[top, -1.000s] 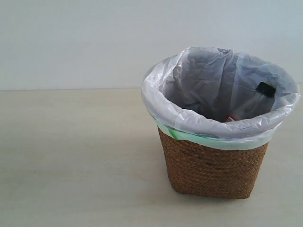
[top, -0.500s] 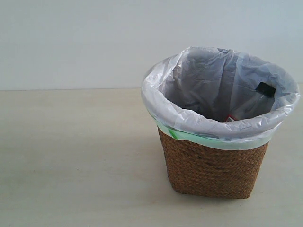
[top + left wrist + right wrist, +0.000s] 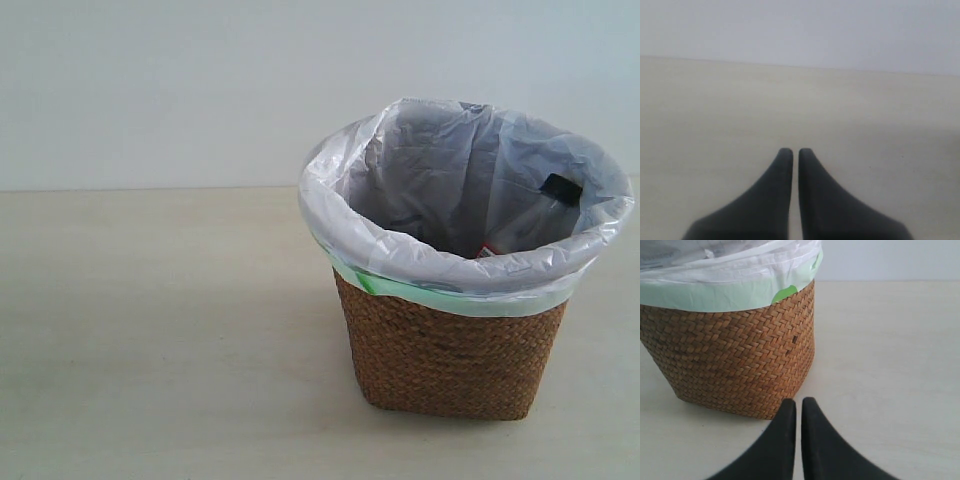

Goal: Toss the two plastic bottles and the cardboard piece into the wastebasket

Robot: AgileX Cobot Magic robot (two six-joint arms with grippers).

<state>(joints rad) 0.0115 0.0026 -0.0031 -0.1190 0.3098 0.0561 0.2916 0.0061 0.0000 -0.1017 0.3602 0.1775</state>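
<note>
The brown wicker wastebasket [image 3: 450,355] with its white liner bag and green band stands right of centre on the table. Inside it a black cap [image 3: 562,187] and a bit of red label [image 3: 486,250] of the slimmer bottle show against the liner. The green-capped bottle and the cardboard piece are hidden. Neither arm appears in the exterior view. My left gripper [image 3: 791,151] is shut and empty over bare table. My right gripper [image 3: 798,401] is shut and empty, held well above the table, back from the wastebasket [image 3: 735,360].
The pale table [image 3: 150,330] stretches left of the basket, with a plain light wall behind it. Nothing else lies on the table in any view.
</note>
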